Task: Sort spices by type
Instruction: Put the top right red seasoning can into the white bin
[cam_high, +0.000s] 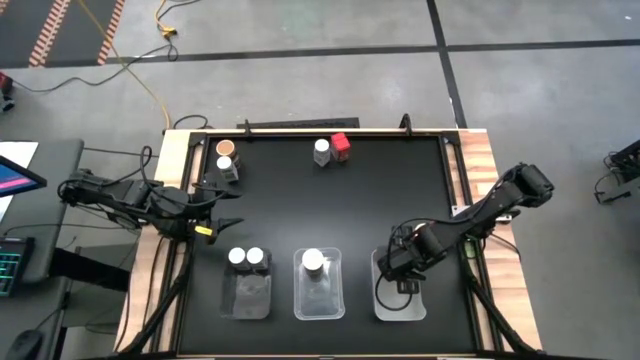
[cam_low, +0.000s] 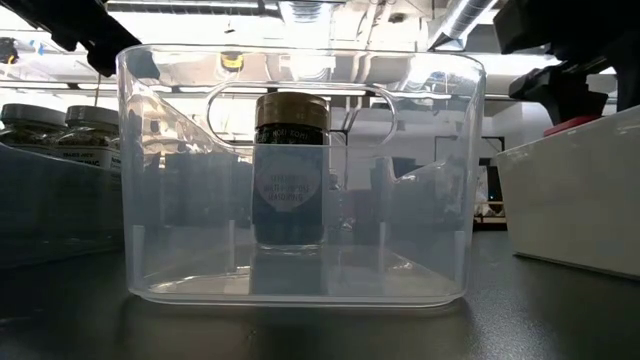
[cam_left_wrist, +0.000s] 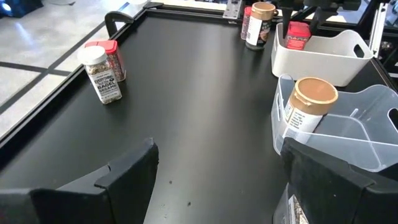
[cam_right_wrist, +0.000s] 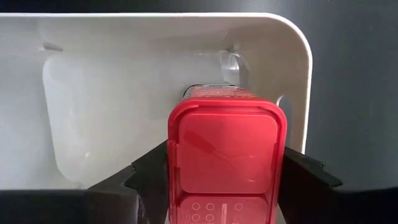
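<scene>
Right claw (cam_right_wrist: 221, 171) grips the red square-capped spice jar (cam_right_wrist: 225, 155) over the white rectangular plastic tray (cam_right_wrist: 93, 93) beneath it, likely for sorting; left claw (cam_left_wrist: 214, 180) waits open.

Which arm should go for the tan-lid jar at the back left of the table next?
Left. The left gripper is open, empty and just in front of the tan-lid jar. The right gripper is shut on a red-cap jar over the right tray.

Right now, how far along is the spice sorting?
Done: two white-capped jars in the left tray, one tan-capped jar in the middle tray. In hand: right gripper holds a red-capped jar over the right tray. Left: four jars along the far edge.
</scene>
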